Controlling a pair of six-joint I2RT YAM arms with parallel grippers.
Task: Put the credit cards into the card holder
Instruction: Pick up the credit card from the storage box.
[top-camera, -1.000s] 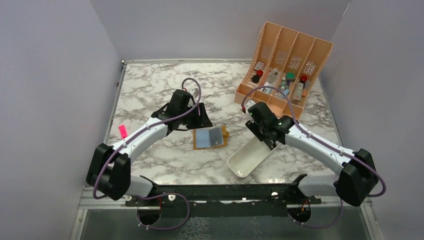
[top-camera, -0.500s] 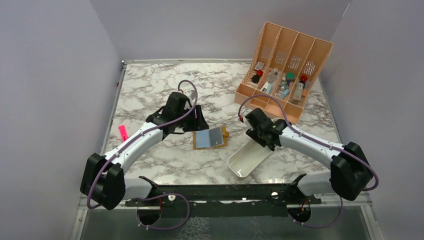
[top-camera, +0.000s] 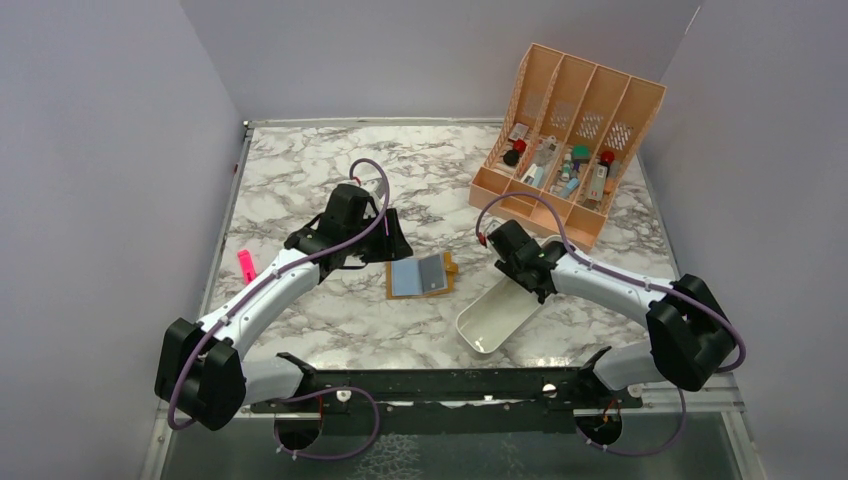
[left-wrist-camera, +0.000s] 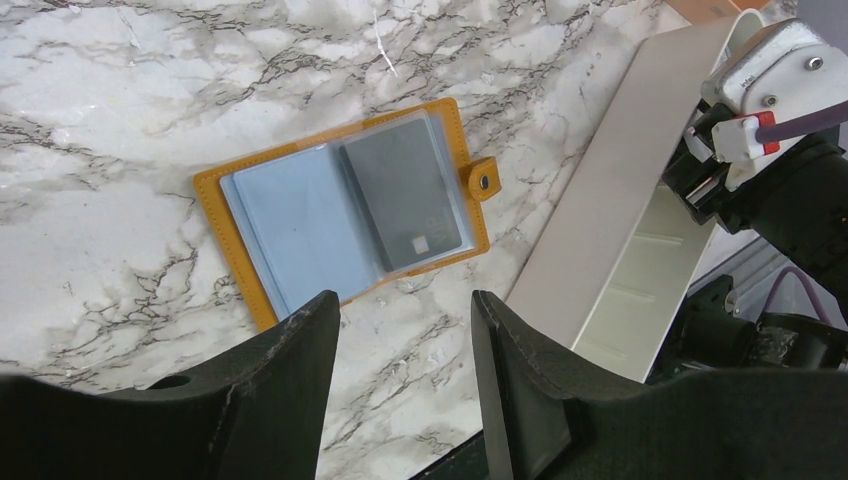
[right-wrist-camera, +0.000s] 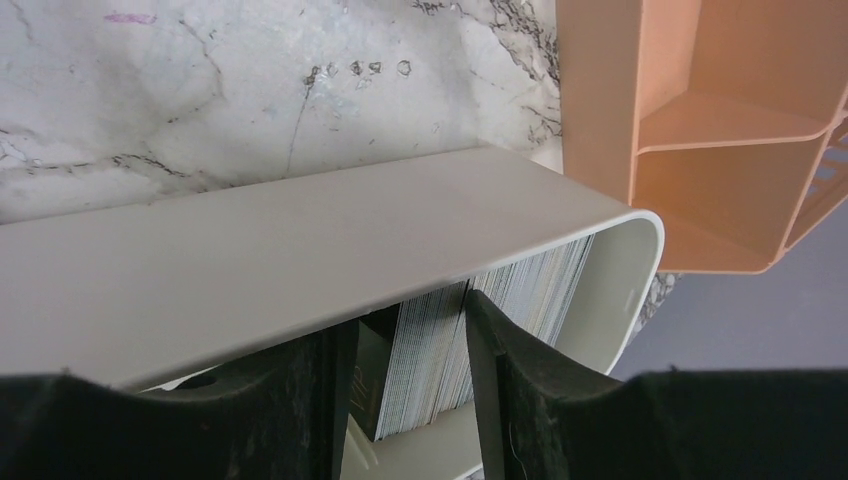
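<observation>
Right wrist view: my right hand (right-wrist-camera: 405, 335) straddles credit cards (right-wrist-camera: 530, 285) standing in the white tray (right-wrist-camera: 300, 240); whether it grips, I cannot tell. I'd pinch few, lift straight. Left hand (left-wrist-camera: 402, 310) spread, empty, over the open card holder (left-wrist-camera: 480, 182) on the table (left-wrist-camera: 150, 80).

The white tray (right-wrist-camera: 300, 240) wall hides most of the credit cards (right-wrist-camera: 530, 285); right gripper (right-wrist-camera: 405, 335) contact with them cannot be determined. The organiser (top-camera: 560, 80) contents are too small to identify.
</observation>
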